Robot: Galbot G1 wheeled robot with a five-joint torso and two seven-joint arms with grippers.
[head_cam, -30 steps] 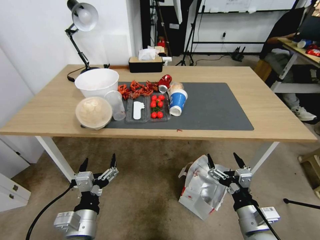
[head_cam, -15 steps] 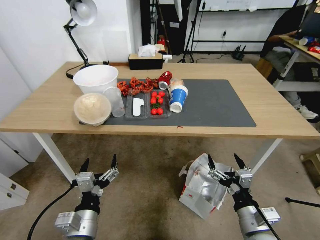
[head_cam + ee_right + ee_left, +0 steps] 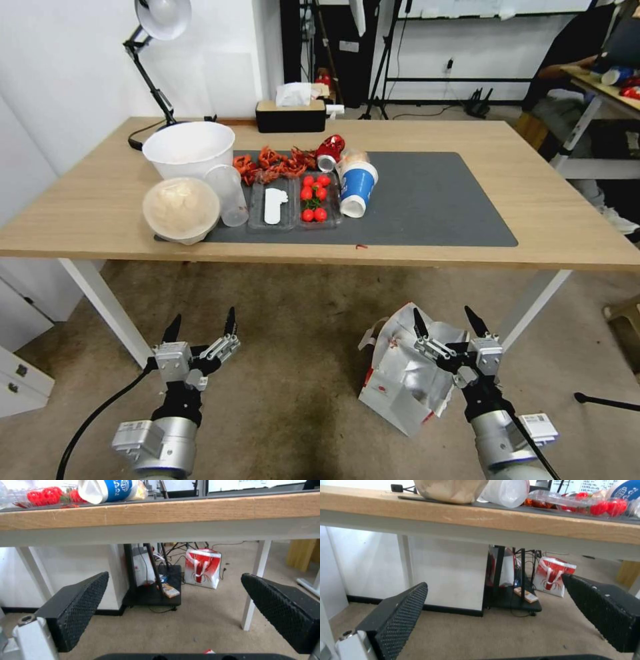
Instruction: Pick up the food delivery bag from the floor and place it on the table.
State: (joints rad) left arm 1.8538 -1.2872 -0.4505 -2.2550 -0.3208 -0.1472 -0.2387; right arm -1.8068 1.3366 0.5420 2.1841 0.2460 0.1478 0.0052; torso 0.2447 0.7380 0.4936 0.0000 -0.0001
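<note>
Lower right of the head view, the food delivery bag (image 3: 403, 380) sits on the floor (image 3: 293, 373), foil lining showing, just in front of the table (image 3: 547, 220). The right gripper (image 3: 445, 322) hangs over the bag's top with its fingers spread wide and nothing between them. At lower left, the left gripper (image 3: 201, 323) hovers above bare carpet, fingers likewise spread apart. A blue paper cup (image 3: 357, 189) lies tipped on the grey mat (image 3: 433, 200).

An office or lab: desk lamp (image 3: 162, 17) upper left, tripods (image 3: 385, 63) at top, carpeted floor (image 3: 293, 373).
</note>
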